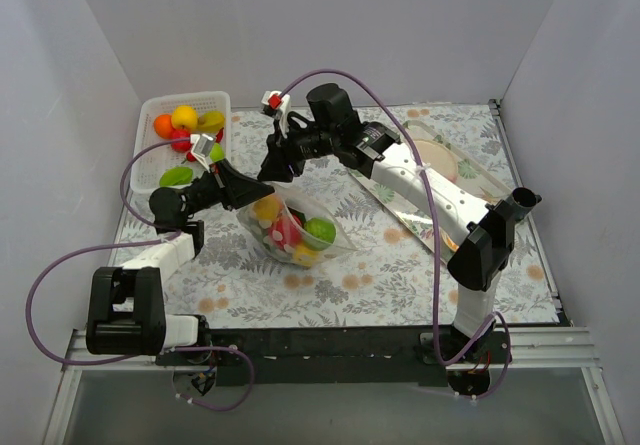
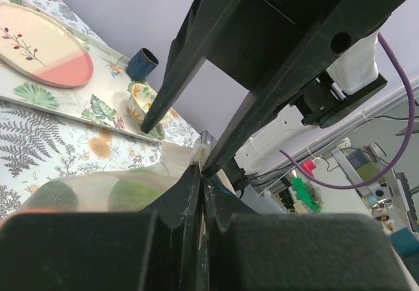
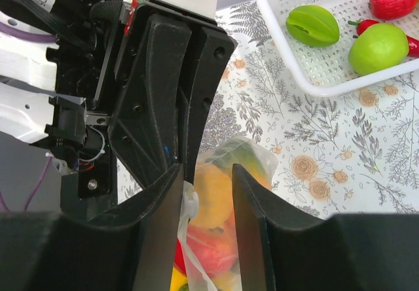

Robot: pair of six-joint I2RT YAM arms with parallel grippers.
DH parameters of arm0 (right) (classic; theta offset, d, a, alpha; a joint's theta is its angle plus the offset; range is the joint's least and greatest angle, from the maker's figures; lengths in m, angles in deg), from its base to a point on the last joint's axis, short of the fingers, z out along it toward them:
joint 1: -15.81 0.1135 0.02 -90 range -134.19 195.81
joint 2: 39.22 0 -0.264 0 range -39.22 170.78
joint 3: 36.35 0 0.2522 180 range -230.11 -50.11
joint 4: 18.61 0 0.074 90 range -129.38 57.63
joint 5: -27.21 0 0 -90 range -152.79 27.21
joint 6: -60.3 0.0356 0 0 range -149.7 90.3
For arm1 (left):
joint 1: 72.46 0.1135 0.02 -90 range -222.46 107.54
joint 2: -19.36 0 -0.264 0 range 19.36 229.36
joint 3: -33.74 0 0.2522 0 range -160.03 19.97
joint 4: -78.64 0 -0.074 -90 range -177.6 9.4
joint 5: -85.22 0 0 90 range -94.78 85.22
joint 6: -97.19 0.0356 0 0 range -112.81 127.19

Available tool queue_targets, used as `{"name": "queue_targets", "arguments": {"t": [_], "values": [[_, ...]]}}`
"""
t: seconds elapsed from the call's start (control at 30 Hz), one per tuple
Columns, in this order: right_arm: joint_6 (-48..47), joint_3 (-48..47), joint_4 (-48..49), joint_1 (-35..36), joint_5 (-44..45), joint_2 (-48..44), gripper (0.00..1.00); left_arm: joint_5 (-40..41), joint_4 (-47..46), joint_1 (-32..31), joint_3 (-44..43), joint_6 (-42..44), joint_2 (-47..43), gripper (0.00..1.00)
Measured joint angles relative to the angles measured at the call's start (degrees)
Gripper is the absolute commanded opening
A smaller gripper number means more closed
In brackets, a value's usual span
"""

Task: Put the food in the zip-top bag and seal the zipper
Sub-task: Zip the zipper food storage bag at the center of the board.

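The polka-dot zip-top bag (image 1: 292, 231) lies mid-table with yellow, red and green food (image 1: 320, 230) inside. My left gripper (image 1: 254, 198) is shut on the bag's mouth edge, and its jaws pinch the plastic in the left wrist view (image 2: 200, 168). My right gripper (image 1: 272, 172) is right beside it at the same end. In the right wrist view it is open (image 3: 206, 196), with its fingers on either side of the bag's top (image 3: 226, 199). A white zipper tab (image 3: 190, 204) sits against its left finger. More food (image 1: 184, 123) lies in the white basket.
The white slotted basket (image 1: 150, 165) stands at the back left, and green and red fruits in it show in the right wrist view (image 3: 313, 26). A shiny tray (image 1: 400, 205) with a beige plate (image 1: 440, 157) lies at the right, under the right arm. The walls are close on three sides.
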Motion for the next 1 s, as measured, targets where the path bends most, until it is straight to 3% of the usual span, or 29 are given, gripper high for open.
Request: {"name": "queue_targets", "arguments": {"t": [0.07, 0.47, 1.0], "values": [[0.02, -0.07, -0.20, 0.02, -0.04, 0.00, 0.36, 0.07, 0.07, 0.00, -0.09, 0.17, 0.02, 0.00], [0.00, 0.57, -0.33, 0.20, 0.00, -0.55, 0.39, 0.04, -0.02, -0.02, -0.09, 2.19, 0.02, 0.00], [4.74, 4.07, 2.29, -3.30, -9.18, -2.12, 0.40, 0.52, -0.11, -0.22, -0.11, 3.61, 0.02, 0.00]]}}
